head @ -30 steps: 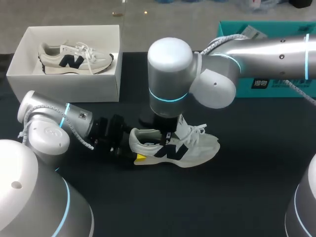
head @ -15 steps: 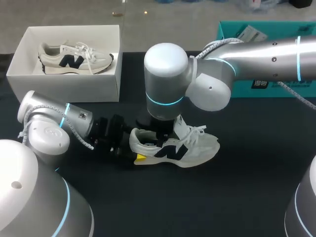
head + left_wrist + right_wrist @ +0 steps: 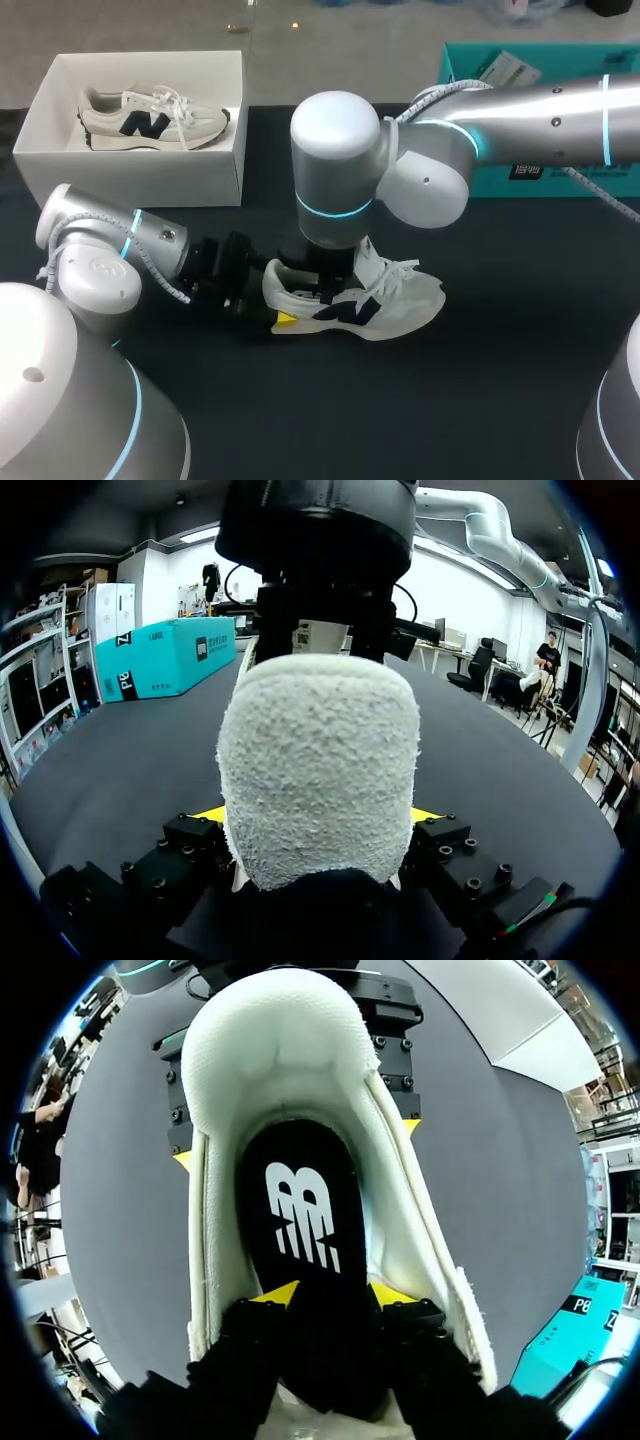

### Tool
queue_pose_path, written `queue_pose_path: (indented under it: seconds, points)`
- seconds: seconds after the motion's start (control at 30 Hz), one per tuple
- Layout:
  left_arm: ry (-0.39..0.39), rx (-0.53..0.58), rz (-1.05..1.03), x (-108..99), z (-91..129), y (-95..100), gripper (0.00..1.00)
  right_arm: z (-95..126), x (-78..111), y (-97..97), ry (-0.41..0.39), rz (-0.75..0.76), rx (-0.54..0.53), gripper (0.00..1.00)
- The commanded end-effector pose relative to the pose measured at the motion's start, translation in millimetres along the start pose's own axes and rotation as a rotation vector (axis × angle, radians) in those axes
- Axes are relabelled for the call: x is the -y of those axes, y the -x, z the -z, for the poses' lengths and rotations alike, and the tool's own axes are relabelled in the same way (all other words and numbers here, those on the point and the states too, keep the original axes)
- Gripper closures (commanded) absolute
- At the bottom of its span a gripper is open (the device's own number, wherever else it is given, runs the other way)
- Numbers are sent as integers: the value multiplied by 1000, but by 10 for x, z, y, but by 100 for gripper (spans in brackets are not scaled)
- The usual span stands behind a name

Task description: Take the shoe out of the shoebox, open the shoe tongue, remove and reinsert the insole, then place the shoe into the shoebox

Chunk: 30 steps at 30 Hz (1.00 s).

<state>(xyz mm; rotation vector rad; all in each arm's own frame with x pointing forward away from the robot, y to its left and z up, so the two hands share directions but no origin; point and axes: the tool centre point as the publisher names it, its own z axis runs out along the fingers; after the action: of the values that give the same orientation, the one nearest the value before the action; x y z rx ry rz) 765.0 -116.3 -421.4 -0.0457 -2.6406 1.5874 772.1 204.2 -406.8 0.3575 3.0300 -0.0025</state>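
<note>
A white sneaker (image 3: 400, 300) with a dark logo lies on its sole on the black table, toe to the right. My left gripper (image 3: 275, 302) holds its heel: in the left wrist view the fuzzy heel (image 3: 318, 770) fills the gap and both yellow tips press its sides. My right arm comes in over the shoe and its gripper (image 3: 322, 285) dips into the shoe's mouth. In the right wrist view the black insole (image 3: 300, 1210) lies flat inside the shoe (image 3: 290, 1050). My right gripper (image 3: 332, 1295) stands open just above it, tips apart.
A white shoebox (image 3: 225, 160) stands at the back left with a second sneaker (image 3: 150, 118) in it. A teal box (image 3: 470, 60) sits at the back right. My right arm's big elbow (image 3: 335, 165) hangs above the shoe, hiding the table behind it.
My right gripper has gone from shut to open inside the shoe, and its arm has shifted slightly left. The left arm and the shoe have stayed put.
</note>
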Motion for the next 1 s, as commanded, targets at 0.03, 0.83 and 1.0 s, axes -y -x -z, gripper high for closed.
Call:
queue_pose_path:
  seconds: [0.03,0.83,1.0]
  points:
    - [2,2,2,-24,-21,9,100,-85,34,28,5,-5,-8,58]
    - [2,2,2,-24,-21,9,100,-681,-23,-77,-131,27,-211,100]
    - [2,2,2,-24,-21,9,100,-663,17,-81,-115,3,-253,100]
